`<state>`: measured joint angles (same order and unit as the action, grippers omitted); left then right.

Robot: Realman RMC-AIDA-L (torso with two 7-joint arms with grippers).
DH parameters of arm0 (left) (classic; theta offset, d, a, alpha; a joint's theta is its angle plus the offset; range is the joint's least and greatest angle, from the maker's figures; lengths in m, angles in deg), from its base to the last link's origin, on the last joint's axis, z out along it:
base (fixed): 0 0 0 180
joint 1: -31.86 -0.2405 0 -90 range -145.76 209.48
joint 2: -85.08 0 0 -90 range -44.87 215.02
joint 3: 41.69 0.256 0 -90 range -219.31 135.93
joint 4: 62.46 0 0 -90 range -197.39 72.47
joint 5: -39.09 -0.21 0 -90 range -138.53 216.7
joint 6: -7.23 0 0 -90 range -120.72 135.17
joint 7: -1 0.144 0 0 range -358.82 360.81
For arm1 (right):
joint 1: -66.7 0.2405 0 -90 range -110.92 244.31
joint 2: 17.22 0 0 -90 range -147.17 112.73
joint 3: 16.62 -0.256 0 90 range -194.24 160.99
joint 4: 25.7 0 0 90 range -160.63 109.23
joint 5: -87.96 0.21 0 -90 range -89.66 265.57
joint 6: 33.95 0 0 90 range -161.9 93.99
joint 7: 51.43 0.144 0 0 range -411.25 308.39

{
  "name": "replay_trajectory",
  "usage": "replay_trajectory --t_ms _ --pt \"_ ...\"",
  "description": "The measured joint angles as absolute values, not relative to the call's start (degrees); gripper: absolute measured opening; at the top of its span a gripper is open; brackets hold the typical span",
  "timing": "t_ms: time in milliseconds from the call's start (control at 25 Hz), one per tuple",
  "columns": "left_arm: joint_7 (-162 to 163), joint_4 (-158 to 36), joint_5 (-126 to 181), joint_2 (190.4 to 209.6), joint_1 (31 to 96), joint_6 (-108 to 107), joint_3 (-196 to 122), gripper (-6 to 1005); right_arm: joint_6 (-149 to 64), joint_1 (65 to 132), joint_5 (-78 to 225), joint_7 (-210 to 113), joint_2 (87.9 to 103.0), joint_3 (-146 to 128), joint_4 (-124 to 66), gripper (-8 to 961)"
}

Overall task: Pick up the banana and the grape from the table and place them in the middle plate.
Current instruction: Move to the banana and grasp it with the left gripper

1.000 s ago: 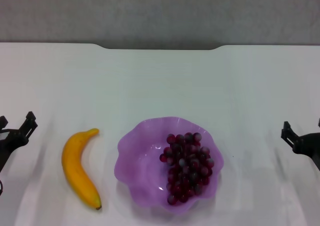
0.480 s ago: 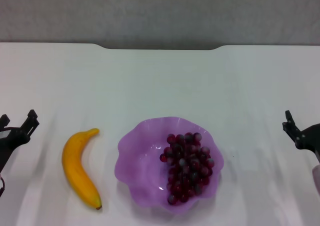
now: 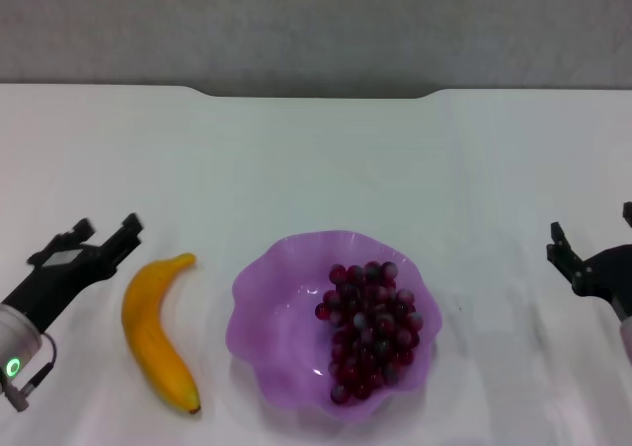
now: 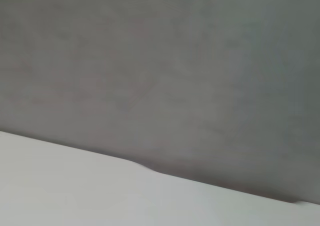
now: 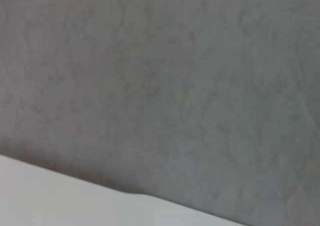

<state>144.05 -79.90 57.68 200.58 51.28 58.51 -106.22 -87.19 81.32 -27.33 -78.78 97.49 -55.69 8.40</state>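
Reaching in from the near left edge of the bench (image 3: 316, 160), the left hand (image 3: 99, 242) hangs just beside the upper end of the banana (image 3: 155, 332), its two fingers spread apart and holding nothing. It points nearly level toward the far edge, well above the fruit, which does not yet suit a grasp on the curved yellow body, probably the step now in hand.

One banana lies flat on the white top, just left of the plate (image 3: 272, 298) and not touching it, dark tip toward the robot. One bunch of grapes (image 3: 369, 327) sits inside the plate, on its right half, so that part of the job looks done, and only the banana is left to move.

One purple plate with a wavy rim stands near the front middle, within reach of both arms, which makes it a fair drop spot for either side.

Over at the right edge, the right hand (image 3: 590, 260) sits well apart from the plate, fingers parted and empty, seemingly idle.

Both wrist cameras show only the bench edge and a grey wall.

Count: two hands, one banana, one bunch, one plate.
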Motion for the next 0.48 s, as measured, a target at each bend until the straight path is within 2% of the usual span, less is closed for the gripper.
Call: replay_trajectory --t_ms 40,80,120,200,360,480 --pt "140.2 -81.2 53.6 199.56 51.3 58.4 -105.9 782 -86.7 81.5 -27.3 -78.7 97.5 -55.6 8.3 906" --pt "131.1 -84.6 45.5 196.72 51.2 58.7 -106.3 782 -86.3 81.7 -27.3 -78.6 97.5 -55.6 8.3 907" --pt "129.8 -85.2 44.5 196.19 51.1 58.8 -106.4 782 -85.9 81.9 -27.3 -78.5 97.5 -55.6 8.2 907" --pt "123.5 -89.1 39.3 193.27 50.8 59.5 -106.6 782 -85.4 82.2 -27.3 -78.5 97.52 -55.6 7.9 907" --pt "118.7 -95.9 30.5 189.9 50.4 56.8 -109.5 781 -84.5 82.6 -27.3 -78.5 97.57 -55.6 7.6 907" --pt "112.2 -102.5 18.3 188.49 49.3 48.2 -114.1 781 -84.2 83.1 -27.3 -78.6 97.57 -55.6 7.4 907"
